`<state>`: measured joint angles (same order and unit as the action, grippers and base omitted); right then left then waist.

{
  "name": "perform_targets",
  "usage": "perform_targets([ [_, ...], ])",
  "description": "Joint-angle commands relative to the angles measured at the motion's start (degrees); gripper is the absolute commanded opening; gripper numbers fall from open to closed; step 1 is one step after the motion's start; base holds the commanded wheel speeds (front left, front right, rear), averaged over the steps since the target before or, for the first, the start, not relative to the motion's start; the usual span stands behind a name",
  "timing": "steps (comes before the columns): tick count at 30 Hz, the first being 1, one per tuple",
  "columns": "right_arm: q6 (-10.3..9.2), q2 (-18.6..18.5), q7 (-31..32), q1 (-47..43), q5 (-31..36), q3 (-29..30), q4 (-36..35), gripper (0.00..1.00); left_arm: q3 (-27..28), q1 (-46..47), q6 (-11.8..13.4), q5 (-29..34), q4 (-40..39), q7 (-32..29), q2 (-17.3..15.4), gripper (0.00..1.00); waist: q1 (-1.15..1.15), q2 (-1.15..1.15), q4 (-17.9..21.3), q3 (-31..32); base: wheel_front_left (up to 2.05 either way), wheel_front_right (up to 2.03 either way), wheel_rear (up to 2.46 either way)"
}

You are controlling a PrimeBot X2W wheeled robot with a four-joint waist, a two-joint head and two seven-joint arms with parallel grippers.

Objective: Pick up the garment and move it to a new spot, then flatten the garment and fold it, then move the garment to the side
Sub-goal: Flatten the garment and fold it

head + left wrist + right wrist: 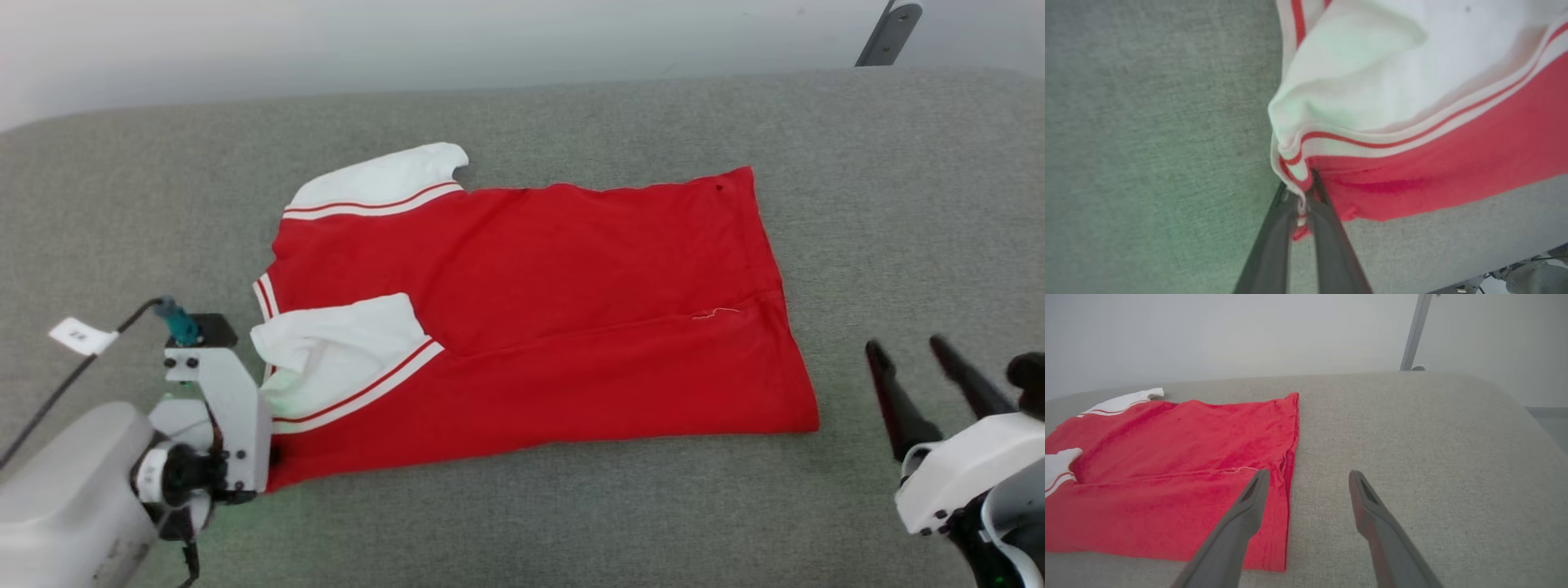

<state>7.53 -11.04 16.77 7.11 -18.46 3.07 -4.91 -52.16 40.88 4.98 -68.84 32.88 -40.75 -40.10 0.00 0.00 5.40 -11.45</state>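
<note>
From my head, the fingers of my left pincer (1300, 192) are hidden behind my own pale wrist housing, so I go by the wrist camera. There the two dark fingers stand almost together, pinching the red-and-white striped trim at the near left corner of the garment (571, 310). That close view is soft and blurred, and I cannot tell how much cloth sits between the fingers. The garment lies spread across the middle of the desk (571, 531), plain red side up, with its hem to the right. Its near sleeve (343, 351) is white and rumpled, folded in over the red body. The far sleeve (384, 180) sticks out flat at the far left. A fold line runs across the body, and a thin pale thread (718, 313) lies on it near the hem. I cannot make out the collar beyond a bit of striped edge on the left. My right pincer (906, 345) stands wide with nothing between its fingers, above the bare desk just right of the hem. In its own view the garment's left end is cut off by the picture's edge. The desk is covered in grey woven fabric with rounded corners. Behind it is a plain pale wall (408, 41), with a grey metal post (888, 33) at the far right and a strip of floor (1551, 420) beyond the right edge.
</note>
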Motion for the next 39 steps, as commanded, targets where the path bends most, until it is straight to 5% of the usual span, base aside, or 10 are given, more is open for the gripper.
perform_targets([
  [1,-0.10,-0.3,1.4,-0.5,-1.1,-0.4,0.6,1.00,-1.3,-1.9,-0.3,0.0,0.8,0.0,2.1,0.00,0.00,0.00,-0.3,-0.2,0.00,0.00,0.00],
  [10,-0.09,-2.5,12.6,3.5,-4.6,-3.6,7.5,1.00,-1.5,1.1,-1.5,0.9,1.5,0.5,4.3,0.00,0.00,0.00,-2.7,-2.2,0.00,0.00,0.00],
  [18,-0.09,-3.5,16.5,8.6,-6.0,-6.3,17.4,1.00,-1.7,2.8,-2.3,1.6,2.0,1.4,5.7,0.00,0.00,0.00,-4.5,-3.6,0.00,0.00,0.00],
  [19,-0.09,-3.5,17.0,9.1,-6.1,-6.8,18.7,0.91,-1.7,2.9,-2.4,1.6,2.1,1.5,5.8,0.00,0.00,0.00,-4.6,-3.7,0.00,0.00,0.00],
  [20,-0.09,-3.6,17.5,9.6,-6.1,-7.5,19.9,0.27,-1.6,2.9,-2.5,1.7,2.1,1.6,5.8,0.00,0.00,0.00,-4.8,-3.9,0.00,0.00,0.00],
  [21,-0.09,-3.8,17.9,10.0,-6.0,-8.1,21.0,0.00,-1.7,3.1,-2.6,1.7,2.1,1.7,5.9,0.00,0.00,0.00,-4.9,-4.0,0.00,0.00,0.00],
  [29,-0.13,-6.0,17.0,12.7,-6.7,-9.1,24.1,0.00,-1.0,2.8,-3.1,1.3,1.9,2.8,5.3,0.00,0.00,0.00,-5.3,-3.6,0.00,0.00,0.00],
  [39,-0.16,-10.8,21.2,8.9,-8.5,-8.2,19.7,0.00,-0.9,0.3,-0.8,0.5,-5.1,0.4,0.3,0.00,0.00,0.00,-5.6,-1.7,0.00,0.00,0.00],
])
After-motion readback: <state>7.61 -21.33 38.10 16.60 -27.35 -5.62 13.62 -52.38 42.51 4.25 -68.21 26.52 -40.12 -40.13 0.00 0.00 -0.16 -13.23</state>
